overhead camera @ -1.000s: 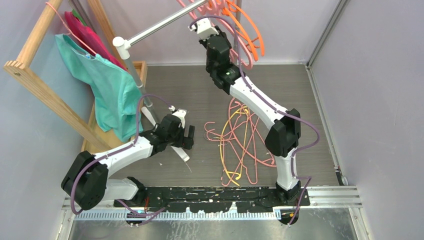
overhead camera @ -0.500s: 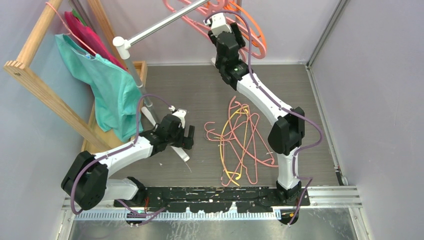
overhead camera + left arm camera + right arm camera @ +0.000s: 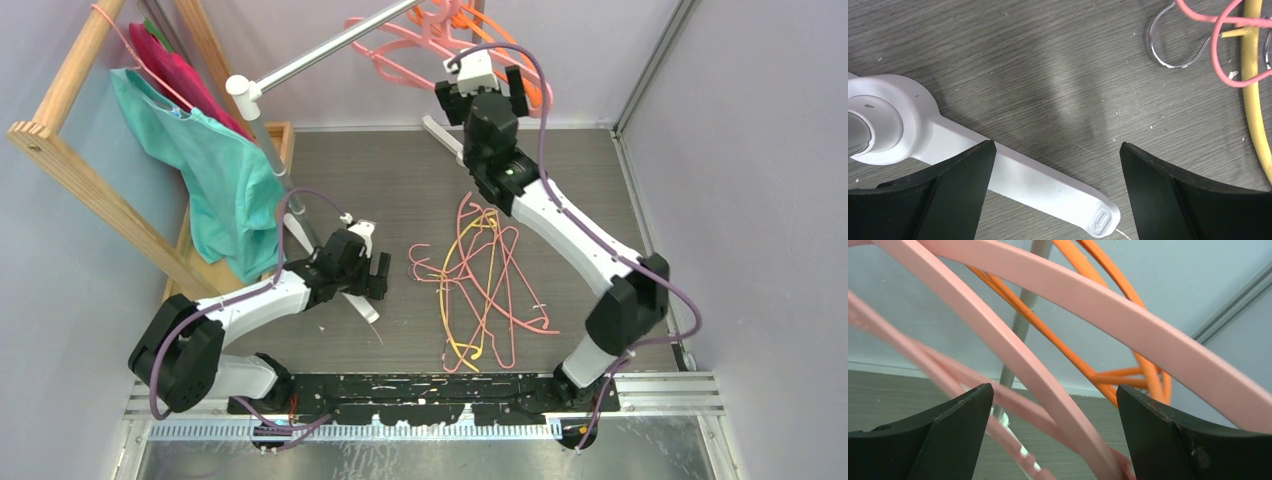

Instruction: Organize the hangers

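Right arm has swung rightward since earlier; right gripper (image 3: pixel 482 90), fingers apart, sits just beside the thick hangers (image 3: pixel 437 18) on the rail (image 3: pixel 320 48). Thin hangers (image 3: pixel 480 280) lie on the worktop (image 3: pixel 400 170), right of the left gripper (image 3: pixel 377 276). Left wrist: fingers apart above white rack foot (image 3: pixel 1038 182). Right wrist: pink hanger (image 3: pixel 1023 367) passes between spread fingers, unclamped.

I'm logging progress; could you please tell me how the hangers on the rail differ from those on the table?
The hung hangers are thick pink and orange plastic; the loose hangers are thin pink and yellow. The hung ones dangle from the rail; the loose ones lie tangled on the table. Both are bare.
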Robot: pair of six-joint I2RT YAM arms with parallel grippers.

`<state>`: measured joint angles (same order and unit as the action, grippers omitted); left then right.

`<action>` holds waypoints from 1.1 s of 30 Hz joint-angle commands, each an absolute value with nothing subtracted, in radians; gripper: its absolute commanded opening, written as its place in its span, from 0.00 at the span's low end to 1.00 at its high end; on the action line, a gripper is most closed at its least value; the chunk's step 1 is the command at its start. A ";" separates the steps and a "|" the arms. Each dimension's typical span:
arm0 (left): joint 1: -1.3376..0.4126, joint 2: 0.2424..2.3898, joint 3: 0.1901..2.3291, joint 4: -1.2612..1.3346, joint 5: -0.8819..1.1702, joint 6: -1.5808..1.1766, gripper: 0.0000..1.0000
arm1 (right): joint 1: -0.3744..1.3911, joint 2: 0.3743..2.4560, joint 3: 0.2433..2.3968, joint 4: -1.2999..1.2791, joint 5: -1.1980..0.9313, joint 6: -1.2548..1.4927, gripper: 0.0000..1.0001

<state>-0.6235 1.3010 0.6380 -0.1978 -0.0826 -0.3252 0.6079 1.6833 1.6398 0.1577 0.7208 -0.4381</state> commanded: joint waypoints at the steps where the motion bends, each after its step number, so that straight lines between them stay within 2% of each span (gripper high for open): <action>1: -0.624 1.313 0.678 -0.152 -0.089 -0.333 0.98 | 0.616 1.486 1.538 0.217 0.668 -0.385 1.00; 14: -0.624 1.350 0.683 -0.148 -0.100 -0.331 0.98 | 0.624 1.178 1.371 0.060 0.299 -0.257 1.00; 17: -0.623 1.355 0.684 -0.145 -0.099 -0.331 0.98 | 0.634 1.135 1.330 0.004 0.264 -0.151 0.96; 19: -0.624 1.364 0.691 -0.147 -0.096 -0.328 0.98 | 0.682 1.116 1.268 -0.018 0.306 -0.089 0.92; 25: -0.624 1.368 0.696 -0.155 -0.086 -0.323 0.98 | 0.966 1.100 1.029 -0.118 0.689 -0.007 0.89; 30: -0.624 1.364 0.693 -0.159 -0.089 -0.320 0.98 | 1.032 1.064 0.840 -0.273 0.703 0.263 0.76; 33: -0.624 1.367 0.691 -0.159 -0.088 -0.322 0.98 | 1.033 1.029 0.728 -0.344 0.696 0.392 0.74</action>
<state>-0.6235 1.3693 0.6601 -0.1741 -0.0826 -0.3248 1.0321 1.1038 0.8165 -0.2367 0.6258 0.1539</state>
